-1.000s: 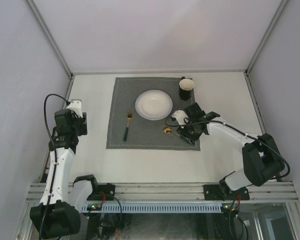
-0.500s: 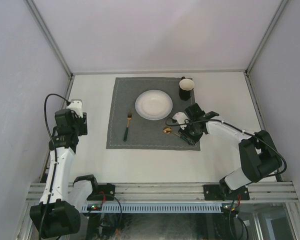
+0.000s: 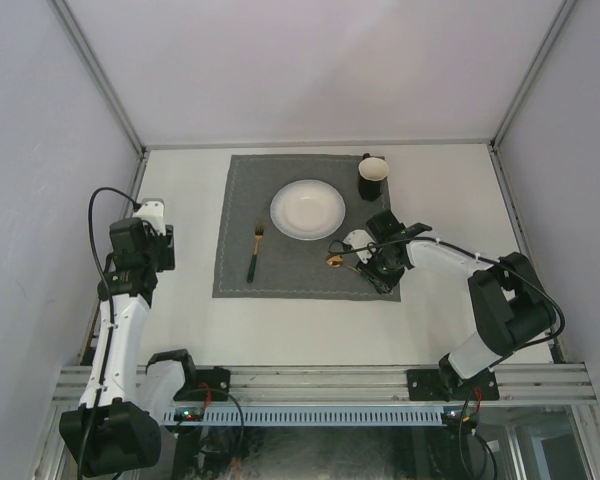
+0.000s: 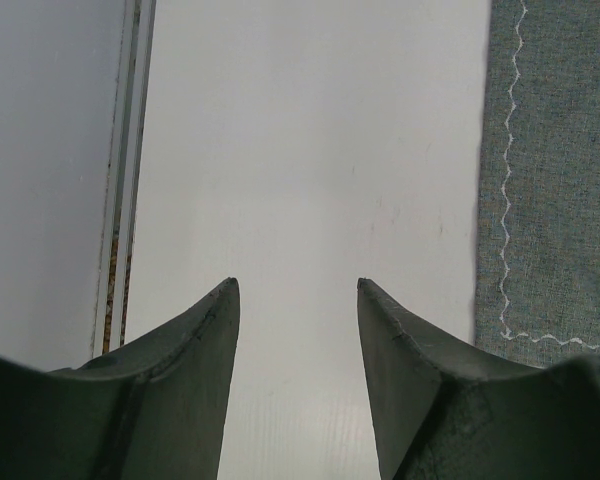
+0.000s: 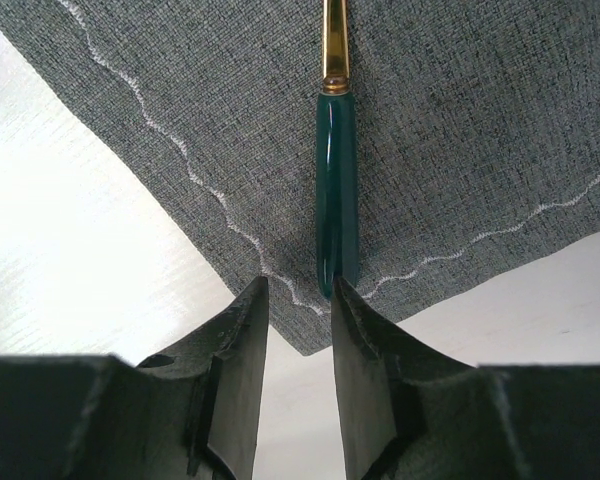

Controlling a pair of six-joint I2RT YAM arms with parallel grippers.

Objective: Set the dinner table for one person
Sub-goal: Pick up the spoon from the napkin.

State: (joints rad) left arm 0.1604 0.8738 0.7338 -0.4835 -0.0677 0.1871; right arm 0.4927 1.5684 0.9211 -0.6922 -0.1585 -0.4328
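Observation:
On the off-white dinner table point(image 3: 450, 200) lies a grey stitched mat point(image 3: 280, 270). It carries a white plate point(image 3: 307, 209), a green-handled fork point(image 3: 254, 250) on the left, and a gold spoon point(image 3: 334, 261) on the right. The spoon's green handle point(image 5: 335, 190) points at the mat's near right corner. My right gripper point(image 5: 299, 282) hangs low over that corner, open by a narrow gap with nothing between its fingers. The handle's end sits just at the tip of the right finger point(image 5: 355, 330). My left gripper point(image 4: 297, 282) is open over bare table, left of the mat edge point(image 4: 550, 170).
A black mug point(image 3: 372, 177) stands at the mat's far right corner. An aluminium rail point(image 4: 130, 150) borders the table just left of my left gripper. Enclosure walls surround the table on three sides.
My right gripper has narrowed its jaws and moved slightly down, over the end of the spoon handle. The left arm has not moved.

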